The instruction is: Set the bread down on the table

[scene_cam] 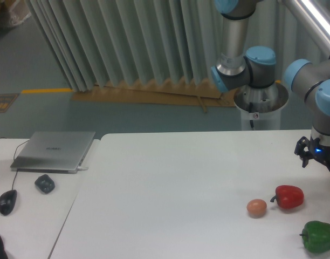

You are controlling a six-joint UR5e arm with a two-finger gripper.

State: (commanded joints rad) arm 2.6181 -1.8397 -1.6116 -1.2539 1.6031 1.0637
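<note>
The bread is not visible anywhere in this view. My gripper (319,168) hangs at the far right edge of the frame, well above the white table (170,178), with a blue light on its body. Its two dark fingers stand apart, bare table shows between them, and nothing is held. The right finger is partly cut off by the frame edge. The gripper is above and to the right of a red pepper (289,196).
A small tan-pink ball (256,208) lies left of the red pepper. A green pepper (320,236) sits at the front right. A smaller desk on the left carries a laptop (54,151), a mouse (7,202) and a dark object (45,184).
</note>
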